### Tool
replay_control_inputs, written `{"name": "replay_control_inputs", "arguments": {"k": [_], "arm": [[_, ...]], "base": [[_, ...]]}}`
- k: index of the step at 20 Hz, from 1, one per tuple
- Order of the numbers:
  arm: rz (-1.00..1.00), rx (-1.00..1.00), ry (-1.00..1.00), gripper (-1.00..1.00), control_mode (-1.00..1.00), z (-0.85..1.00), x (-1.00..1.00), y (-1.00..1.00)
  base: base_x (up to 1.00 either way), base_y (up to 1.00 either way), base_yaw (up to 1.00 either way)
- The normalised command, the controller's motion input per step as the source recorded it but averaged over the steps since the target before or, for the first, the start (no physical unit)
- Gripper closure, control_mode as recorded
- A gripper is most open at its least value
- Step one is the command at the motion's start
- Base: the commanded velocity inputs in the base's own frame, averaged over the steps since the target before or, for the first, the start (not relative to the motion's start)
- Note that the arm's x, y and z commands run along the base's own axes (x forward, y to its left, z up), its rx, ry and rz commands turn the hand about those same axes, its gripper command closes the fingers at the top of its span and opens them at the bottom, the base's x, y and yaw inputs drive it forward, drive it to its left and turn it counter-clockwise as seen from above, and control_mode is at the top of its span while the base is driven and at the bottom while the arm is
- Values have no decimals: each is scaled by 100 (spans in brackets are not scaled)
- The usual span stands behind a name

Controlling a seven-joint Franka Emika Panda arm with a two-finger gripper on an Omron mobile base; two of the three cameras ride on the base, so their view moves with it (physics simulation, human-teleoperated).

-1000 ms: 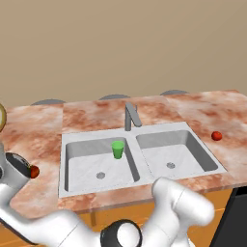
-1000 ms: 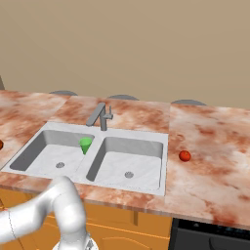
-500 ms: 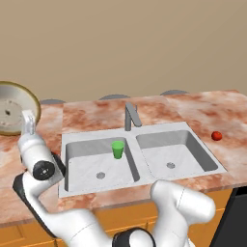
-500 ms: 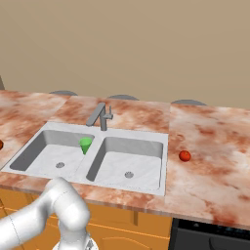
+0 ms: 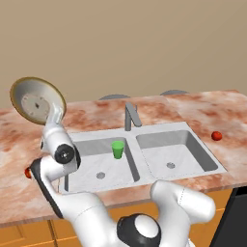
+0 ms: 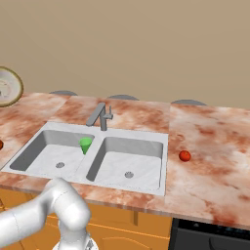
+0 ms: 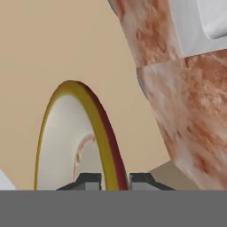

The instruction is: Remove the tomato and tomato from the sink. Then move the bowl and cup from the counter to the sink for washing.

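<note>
Bowl (image 5: 37, 101) held aloft, upper left of the left base view, tipped on edge with its pale inside facing the camera; its rim also shows at the far left edge of the right base view. Hand view: fingers (image 7: 88, 180) narrow, pinched on the bowl's rim, one tip on each side of the yellow-brown edge.

Cup (image 5: 117, 149) stands upright in the left basin of the sink (image 5: 193, 136), just in front of the faucet (image 5: 130, 116); green, near the divider between basins. Right basin bare down to its drain.

Tomatoes both out of the sink. One (image 5: 216, 136) on the bench (image 5: 212, 111) at centre right of the left base view, well apart from the sink rim. The other (image 5: 29, 172) low at left, mostly hidden behind the arm; only a red sliver shows.

Step in hand, as judged: carrying the bowl toward the sink, the last item left. Tomato removal and cup transfer look done.

Next move calls for swinging the bowl right and down over a basin, levelling it so it settles base-down, keeping clear of the faucet and the cup, then spreading the fingers low enough that it does not drop or roll.
</note>
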Motion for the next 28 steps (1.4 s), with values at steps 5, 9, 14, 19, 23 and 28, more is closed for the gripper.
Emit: {"name": "replay_control_inputs", "arguments": {"k": [5,9,14,19,23,28], "arm": [[-17,10,29,100,-100,4,1,-6],[-16,7,27,100,-100,2,0,-2],[-14,2,19,100,-100,0,0,0],[-13,1,15,100,-100,-3,0,0],[-11,0,14,100,-100,-5,-6,0],[-11,0,12,100,-100,-6,-9,0]], "base": [[0,0,0],[0,0,0],[0,0,0],[0,0,0],[0,0,0],[0,0,0]]}}
